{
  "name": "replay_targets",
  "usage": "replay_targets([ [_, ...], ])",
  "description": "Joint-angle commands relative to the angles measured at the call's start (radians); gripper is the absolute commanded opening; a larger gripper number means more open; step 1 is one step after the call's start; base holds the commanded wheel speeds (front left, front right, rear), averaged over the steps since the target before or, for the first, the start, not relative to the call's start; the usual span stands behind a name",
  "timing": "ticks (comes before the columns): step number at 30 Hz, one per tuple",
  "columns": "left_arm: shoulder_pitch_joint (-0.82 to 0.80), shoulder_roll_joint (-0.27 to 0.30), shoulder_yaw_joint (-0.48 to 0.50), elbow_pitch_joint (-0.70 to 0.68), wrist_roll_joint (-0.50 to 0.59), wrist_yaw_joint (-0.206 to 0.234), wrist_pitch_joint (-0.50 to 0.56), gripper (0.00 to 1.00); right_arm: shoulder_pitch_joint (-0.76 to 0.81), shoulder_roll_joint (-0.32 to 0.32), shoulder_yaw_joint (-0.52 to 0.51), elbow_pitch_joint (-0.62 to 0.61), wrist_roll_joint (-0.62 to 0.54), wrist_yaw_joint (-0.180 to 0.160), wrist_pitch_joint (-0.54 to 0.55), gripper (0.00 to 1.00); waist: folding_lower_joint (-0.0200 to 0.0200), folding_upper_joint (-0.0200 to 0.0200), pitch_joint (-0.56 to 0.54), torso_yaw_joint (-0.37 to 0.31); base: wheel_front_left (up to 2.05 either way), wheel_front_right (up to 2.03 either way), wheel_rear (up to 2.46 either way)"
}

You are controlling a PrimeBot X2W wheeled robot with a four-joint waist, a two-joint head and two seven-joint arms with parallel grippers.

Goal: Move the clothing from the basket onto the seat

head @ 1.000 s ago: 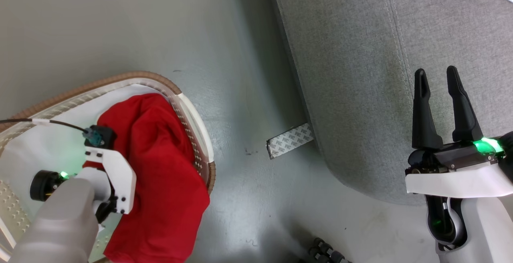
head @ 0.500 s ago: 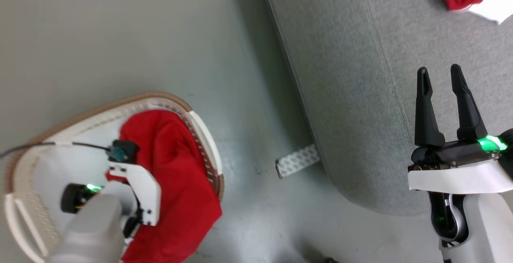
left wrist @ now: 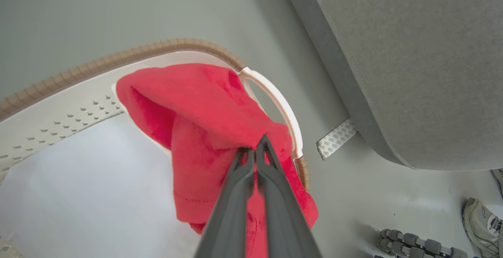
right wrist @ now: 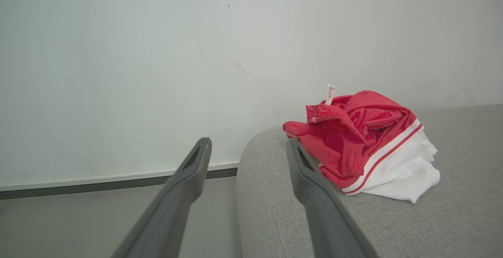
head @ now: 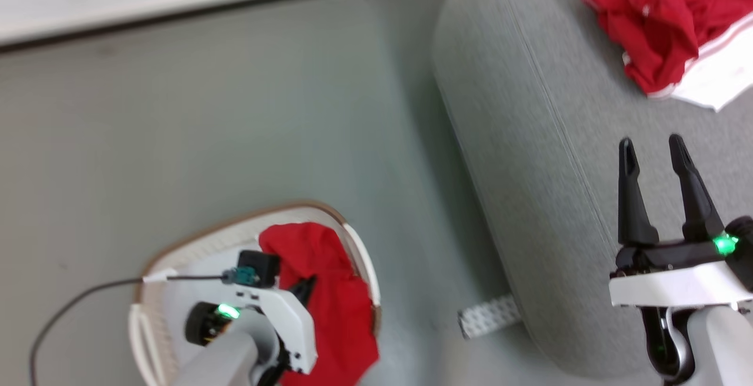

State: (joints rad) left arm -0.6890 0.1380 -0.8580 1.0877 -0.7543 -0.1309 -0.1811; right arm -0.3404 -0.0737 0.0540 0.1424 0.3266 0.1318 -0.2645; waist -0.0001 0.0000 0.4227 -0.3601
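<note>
Left wrist view: left gripper (left wrist: 254, 148) clamped on red shirt (left wrist: 204, 104) draped over basket (left wrist: 118, 58) rim; right gripper (head: 651, 145) spread wide, empty, above sofa (head: 529, 139); jersey (head: 647, 33) on sofa.

Smooth grey-green floor (head: 235, 109) runs wide across the left and centre. Along its far edge sits a dark baseboard (right wrist: 98, 186), and above it a plain white wall (right wrist: 118, 53) with a few faint marks. On the floor, right of centre, lies a short white strip of tape (head: 488, 318) with a grey printed pattern, flat and angled. Near left, there's a pale flat pad (left wrist: 78, 195), smooth and bare. Near right, a row of small grey rollers (left wrist: 408, 242) is on the floor, and just right of them a pale sneaker (left wrist: 481, 220).
</note>
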Motion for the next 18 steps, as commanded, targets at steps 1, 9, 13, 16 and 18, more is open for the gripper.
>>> replay_targets([
  [1, 0.018, 0.001, -0.005, -0.005, -0.006, 0.001, -0.009, 0.00, 0.017, -0.011, -0.003, 0.006, 0.001, -0.002, 0.000, 1.00, 0.0001, 0.0000, -0.088, 0.071, 0.00, 0.00, 0.00],
  [9, 0.056, 0.000, -0.058, -0.105, -0.057, 0.001, -0.070, 0.00, 0.071, -0.044, 0.006, 0.037, 0.022, -0.002, 0.000, 1.00, 0.0001, 0.0000, -0.227, 0.151, 0.00, 0.00, 0.00],
  [13, 0.062, 0.002, -0.066, -0.153, -0.064, 0.001, -0.081, 0.00, 0.096, -0.054, 0.015, 0.046, 0.034, -0.002, 0.000, 1.00, 0.0001, 0.0000, -0.282, 0.184, 0.00, 0.00, 0.00],
  [16, 0.046, 0.002, -0.055, -0.193, -0.054, 0.001, -0.084, 0.00, 0.114, -0.060, 0.026, 0.055, 0.044, -0.002, 0.000, 1.00, 0.0001, 0.0000, -0.320, 0.211, 0.00, 0.00, 0.00],
  [18, 0.033, 0.005, -0.034, -0.229, -0.040, 0.001, -0.084, 0.00, 0.125, -0.061, 0.035, 0.061, 0.050, -0.002, 0.000, 1.00, 0.0001, 0.0000, -0.343, 0.228, 0.00, 0.00, 0.00],
])
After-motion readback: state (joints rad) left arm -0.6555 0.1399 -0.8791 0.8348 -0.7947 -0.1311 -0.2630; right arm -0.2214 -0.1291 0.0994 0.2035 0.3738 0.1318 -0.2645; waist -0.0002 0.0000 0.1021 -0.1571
